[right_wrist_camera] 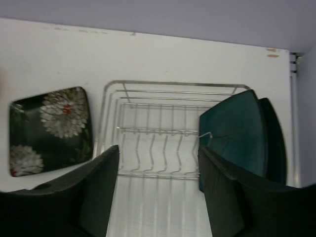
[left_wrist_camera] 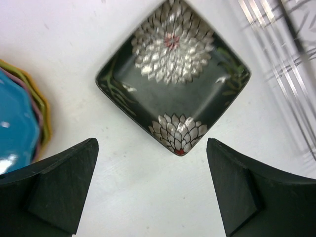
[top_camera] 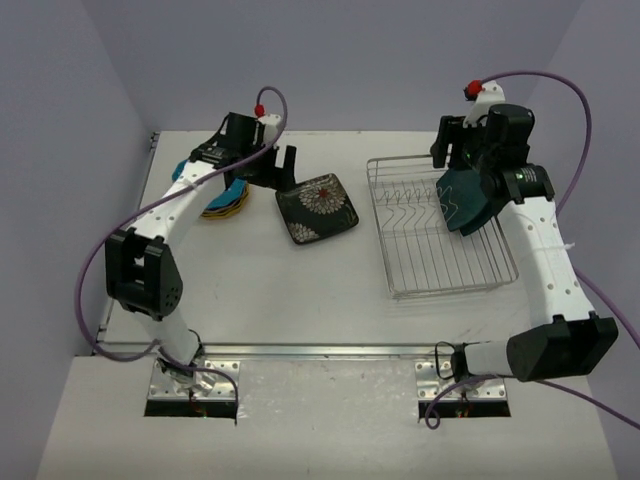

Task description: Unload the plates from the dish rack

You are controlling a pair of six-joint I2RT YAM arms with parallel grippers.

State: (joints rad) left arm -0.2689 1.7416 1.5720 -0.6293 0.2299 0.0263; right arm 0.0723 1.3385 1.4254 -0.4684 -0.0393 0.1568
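Round plates (top_camera: 222, 200) stacked on counter (top_camera: 300, 300). Black floral plate (top_camera: 316, 208) flat beside stack, left fingers (left_wrist_camera: 54, 187) apart above it. Dark teal plate (right_wrist_camera: 234, 131), seemingly another behind, left in dish rack (top_camera: 450, 290). Right fingers (right_wrist_camera: 94, 192) apart nearby, gripping nothing.

Open table (top_camera: 300, 300) on the near side of floral plate (top_camera: 317, 208) and dish rack (top_camera: 440, 262), gap between them, teal plates (top_camera: 465, 205) upright at rack's right end, stacked plates (left_wrist_camera: 19, 123) far left

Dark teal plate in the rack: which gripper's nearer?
Right. The right gripper hovers over the dish rack, just beside the dark teal plate. The left gripper is off the rack's left side, above the black floral plate.
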